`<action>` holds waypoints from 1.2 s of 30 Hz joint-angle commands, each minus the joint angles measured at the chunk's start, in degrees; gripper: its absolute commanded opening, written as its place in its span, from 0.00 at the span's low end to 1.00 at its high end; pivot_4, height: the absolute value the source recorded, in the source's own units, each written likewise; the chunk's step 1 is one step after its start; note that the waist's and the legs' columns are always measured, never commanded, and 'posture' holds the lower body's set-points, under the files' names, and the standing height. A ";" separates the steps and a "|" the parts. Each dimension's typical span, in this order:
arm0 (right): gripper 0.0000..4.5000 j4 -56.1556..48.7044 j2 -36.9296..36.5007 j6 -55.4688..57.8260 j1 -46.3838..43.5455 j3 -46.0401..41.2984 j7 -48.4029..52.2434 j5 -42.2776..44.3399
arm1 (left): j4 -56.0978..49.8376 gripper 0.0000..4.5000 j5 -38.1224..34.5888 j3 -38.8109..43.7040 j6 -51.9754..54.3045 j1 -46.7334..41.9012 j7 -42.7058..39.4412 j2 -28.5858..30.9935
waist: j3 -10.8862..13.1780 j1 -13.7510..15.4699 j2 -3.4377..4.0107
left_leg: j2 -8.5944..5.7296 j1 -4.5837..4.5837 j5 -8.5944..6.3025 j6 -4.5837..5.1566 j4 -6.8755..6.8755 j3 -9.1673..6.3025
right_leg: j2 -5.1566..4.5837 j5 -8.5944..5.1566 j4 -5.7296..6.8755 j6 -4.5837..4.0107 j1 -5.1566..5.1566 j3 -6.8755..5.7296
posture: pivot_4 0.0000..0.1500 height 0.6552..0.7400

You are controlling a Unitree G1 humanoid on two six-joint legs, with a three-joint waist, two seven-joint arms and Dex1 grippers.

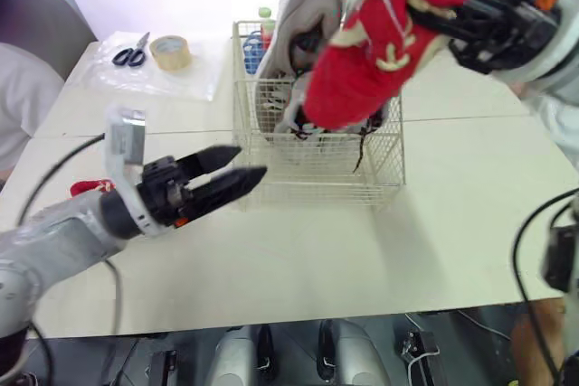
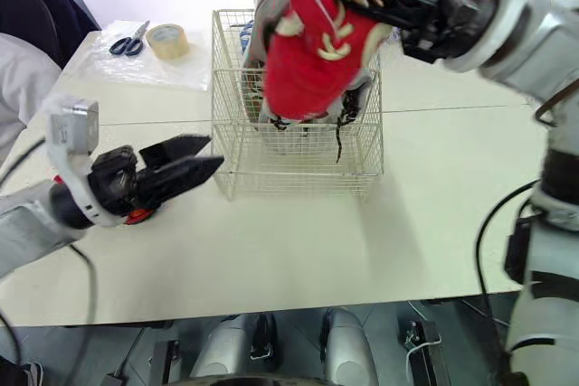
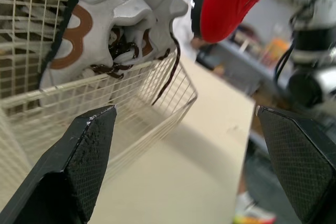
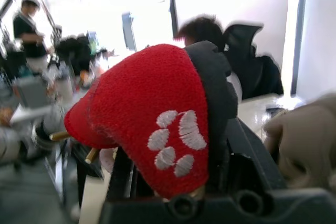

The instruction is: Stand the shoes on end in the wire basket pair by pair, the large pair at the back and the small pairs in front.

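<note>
My right gripper [image 1: 432,15] is shut on a small red shoe [image 1: 380,38] with cream trim, held in the air above the right front part of the wire basket [image 1: 317,174]. Inside the basket a large grey-white pair [image 1: 303,11] stands on end at the back. A small grey shoe [image 3: 100,30] with brown marks and dark laces stands in front of it. My left gripper [image 1: 244,172] is open with nothing in it, well above the table just left of the basket's front corner. A bit of another red shoe [image 1: 90,187] lies on the table behind my left arm.
Scissors [image 1: 131,50] and a roll of tape [image 1: 170,51] lie on a plastic sheet at the back left. A green-capped bottle [image 1: 266,17] stands behind the basket. A person sits at the far left edge [image 1: 14,88]. A table seam runs beside the basket.
</note>
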 commanded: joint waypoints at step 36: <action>0.99 -1.44 3.67 -8.74 15.93 1.75 14.68 -27.25 | -10.09 1.00 17.48 -16.10 -7.90 7.08 8.51 -19.96 | 0.03 0.33 -0.02 | -0.06 0.05 0.03 0.00 0.13 0.01 | -0.17 0.03 0.15 0.00 0.08 -0.02 | 1.00 1.00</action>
